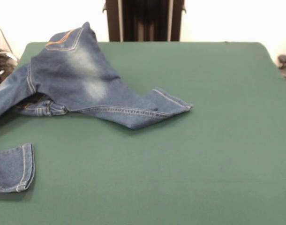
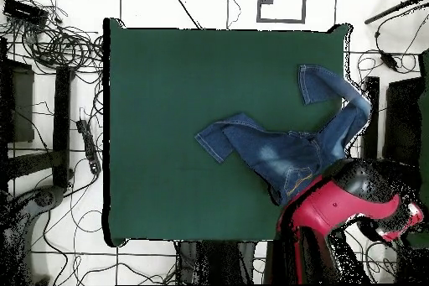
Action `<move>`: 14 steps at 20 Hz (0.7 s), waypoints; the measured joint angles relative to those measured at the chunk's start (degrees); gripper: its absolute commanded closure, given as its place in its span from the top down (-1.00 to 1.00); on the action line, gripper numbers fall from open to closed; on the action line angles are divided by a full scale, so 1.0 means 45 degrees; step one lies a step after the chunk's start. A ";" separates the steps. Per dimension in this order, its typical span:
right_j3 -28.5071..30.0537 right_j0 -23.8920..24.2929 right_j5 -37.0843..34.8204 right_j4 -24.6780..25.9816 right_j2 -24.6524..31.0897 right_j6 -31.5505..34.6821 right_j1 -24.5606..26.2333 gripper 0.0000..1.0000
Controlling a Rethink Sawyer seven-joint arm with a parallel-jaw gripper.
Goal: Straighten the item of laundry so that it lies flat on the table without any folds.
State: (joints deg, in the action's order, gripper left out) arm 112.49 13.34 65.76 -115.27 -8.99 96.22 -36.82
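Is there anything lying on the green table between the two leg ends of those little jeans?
No. In the front view, only bare green table lies between the jeans' folded leg end and the other cuff. The overhead view shows the same bare stretch.

My arm [image 2: 339,203] is a thick, rounded thing, red along its shell with glossy black caps and joints. My pedestal [image 1: 144,20] is a dark upright column, black in the middle, with paler vertical strips down each side.
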 measured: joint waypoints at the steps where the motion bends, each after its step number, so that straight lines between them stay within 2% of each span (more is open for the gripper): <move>1: 0.0076 0.0068 -0.0005 0.0659 -0.0085 -0.0024 0.0009 1.00; 4: 0.0244 0.0345 -0.0200 0.3540 -0.0676 -0.0069 0.0148 1.00; 5: 0.0255 0.0412 -0.0219 0.4021 -0.0777 -0.0069 0.0170 1.00; 7: 0.0218 0.1157 -0.0811 0.7856 -0.1592 -0.0069 0.0350 1.00; 9: 0.0149 0.1671 -0.1224 0.9817 -0.1997 -0.0069 0.0403 1.00; 12: -0.0159 0.3041 -0.2437 1.3867 -0.2843 -0.0069 0.0413 1.00; 14: -0.0411 0.3730 -0.3141 1.5557 -0.3219 -0.0069 0.0414 1.00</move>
State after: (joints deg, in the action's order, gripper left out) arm 110.64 30.12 51.62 -45.26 -23.47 95.91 -34.96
